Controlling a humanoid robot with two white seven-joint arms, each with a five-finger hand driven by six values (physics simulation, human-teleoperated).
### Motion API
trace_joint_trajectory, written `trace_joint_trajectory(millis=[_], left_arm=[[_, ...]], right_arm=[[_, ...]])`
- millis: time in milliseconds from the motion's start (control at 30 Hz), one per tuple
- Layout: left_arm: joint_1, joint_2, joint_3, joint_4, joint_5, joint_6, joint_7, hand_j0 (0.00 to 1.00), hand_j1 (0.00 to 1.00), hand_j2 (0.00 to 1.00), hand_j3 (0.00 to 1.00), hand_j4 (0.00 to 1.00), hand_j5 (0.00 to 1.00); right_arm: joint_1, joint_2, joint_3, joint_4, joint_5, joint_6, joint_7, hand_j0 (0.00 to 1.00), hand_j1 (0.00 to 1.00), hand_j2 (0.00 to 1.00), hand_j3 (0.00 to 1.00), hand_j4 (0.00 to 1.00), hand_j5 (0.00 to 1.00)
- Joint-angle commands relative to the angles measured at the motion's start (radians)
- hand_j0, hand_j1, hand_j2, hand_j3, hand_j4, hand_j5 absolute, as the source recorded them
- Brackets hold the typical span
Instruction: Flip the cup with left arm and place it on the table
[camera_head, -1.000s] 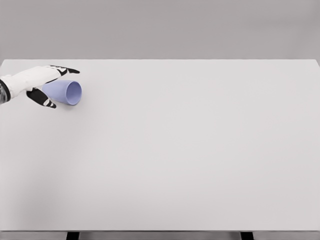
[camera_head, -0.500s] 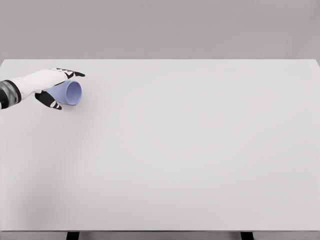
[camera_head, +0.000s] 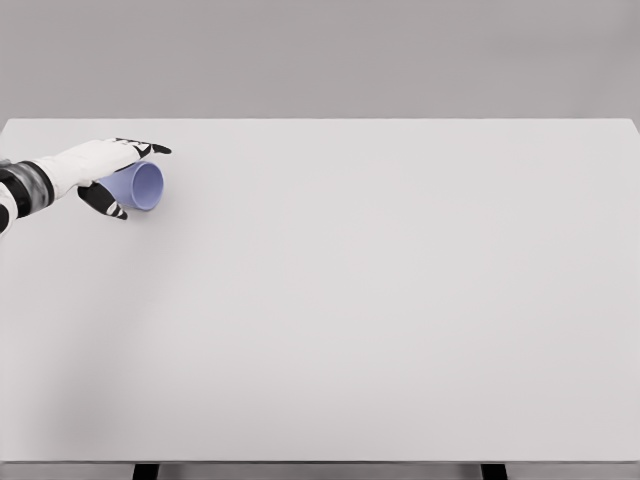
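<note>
One cup: a lilac cup (camera_head: 137, 186) lies on its side on the white tabletop (camera_head: 380, 300), toward 10 o'clock of the surface, near the left edge; its open mouth faces 3 o'clock and slightly toward the camera.
Risk, roll-away: the cup rests on its curved wall, so an uneven squeeze would likely push it out of the grasp and send it rolling toward 12 or 6 o'clock.
Risk, slip in the flip: the hold appears set to sit at the closed end only; turning the cup upright on such a shallow grip could let it pivot or drop.
Risk, tip-over: if the base meets the tabletop tilted at release, the cup may fall back onto its side.
Risk, edge: the work happens close to the left edge, so a knocked cup could leave the surface.
Arm pose: the left forearm enters at 9 o'clock, low and nearly level, pointing toward 3 o'clock.
Hand pose: the left robot hand (camera_head: 105, 170) reaches around the cup from its closed end, dark-tipped fingers (camera_head: 150, 148) over the upper wall, thumb under the lower wall.
Hand state: still open around the cup, fingers and thumb on opposite sides.
Right arm: not visible.
Step in hand: judged as securing the grasp; the cup is not yet upright.
</note>
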Motion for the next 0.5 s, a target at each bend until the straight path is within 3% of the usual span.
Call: trace_joint_trajectory(millis=[0, 467], left_arm=[[-0.002, -0.002, 0.0, 0.001, -0.014, 0.011, 0.0, 1.0, 1.0, 1.0, 1.0, 1.0, 1.0], [0.0, -0.025, -0.001, 0.022, -0.043, 0.042, 0.041, 1.0, 1.0, 1.0, 1.0, 1.0, 1.0]], right_arm=[[0.002, 0.0, 0.0, 0.0, 0.0, 0.0, 0.0, 1.0, 1.0, 1.0, 1.0, 1.0, 1.0], [0.002, 0.0, 0.0, 0.0, 0.0, 0.0, 0.0, 1.0, 1.0, 1.0, 1.0, 1.0, 1.0]])
